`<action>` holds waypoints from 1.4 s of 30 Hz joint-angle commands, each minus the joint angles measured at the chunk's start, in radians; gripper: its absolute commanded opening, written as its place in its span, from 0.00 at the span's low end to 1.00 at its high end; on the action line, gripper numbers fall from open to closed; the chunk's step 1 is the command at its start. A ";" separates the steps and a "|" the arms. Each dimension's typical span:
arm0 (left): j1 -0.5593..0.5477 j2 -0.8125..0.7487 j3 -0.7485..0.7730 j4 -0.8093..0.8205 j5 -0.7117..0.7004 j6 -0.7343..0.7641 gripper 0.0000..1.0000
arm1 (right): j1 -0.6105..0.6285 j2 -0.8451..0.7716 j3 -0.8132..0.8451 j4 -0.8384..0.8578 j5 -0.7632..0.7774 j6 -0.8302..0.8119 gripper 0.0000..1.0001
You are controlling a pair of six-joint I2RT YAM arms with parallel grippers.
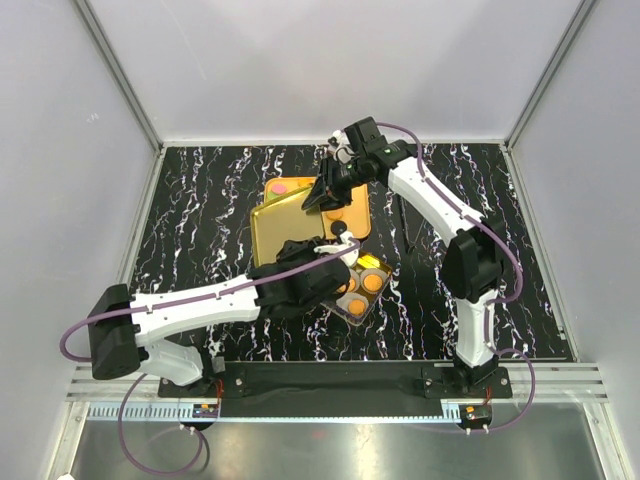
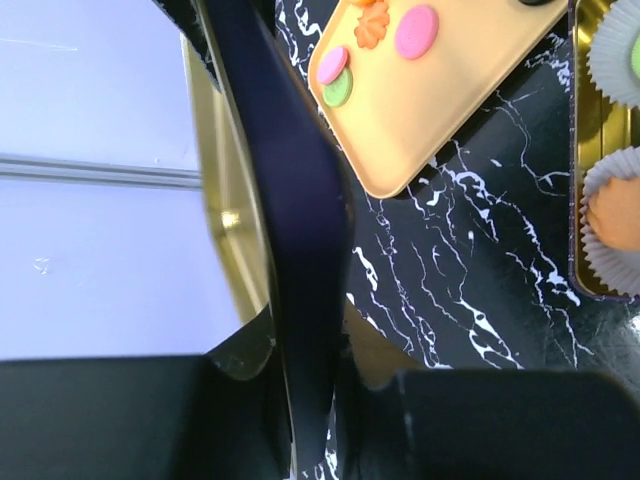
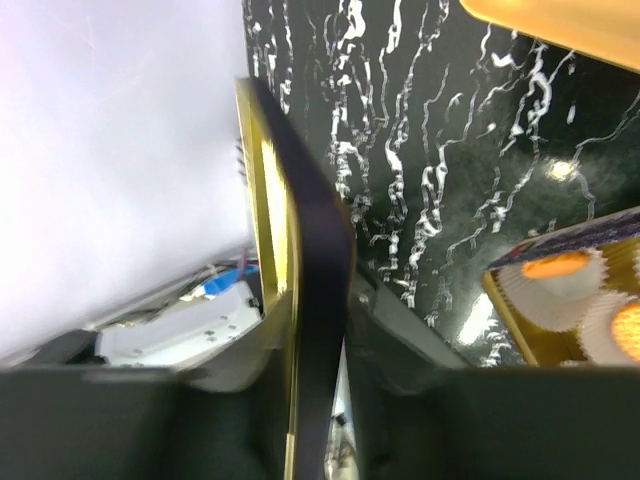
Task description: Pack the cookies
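Bright, even overhead light with soft shadows. Specular spots lie on the glossy black white-veined desk (image 3: pixel 562 170) and the gold-faced metal lid (image 2: pixel 228 218). The right wrist view is smeared by blur. The nearest foreground is defocused in both wrist views.

The lid (image 2: pixel 290 220) is seen as thin metal, mirror-bright gold inside and dark satin outside. The table (image 2: pixel 450 260) is finished in glossy black marbling. The orange tray (image 2: pixel 440 90) looks matt and smooth, the cookies (image 2: pixel 416 31) smooth, and the cups (image 2: pixel 602 170) are made of pleated white paper.
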 commanded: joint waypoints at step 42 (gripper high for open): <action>0.586 -0.249 -0.034 0.379 1.350 -0.727 0.00 | -0.197 -0.869 -1.185 0.327 0.584 -0.068 0.61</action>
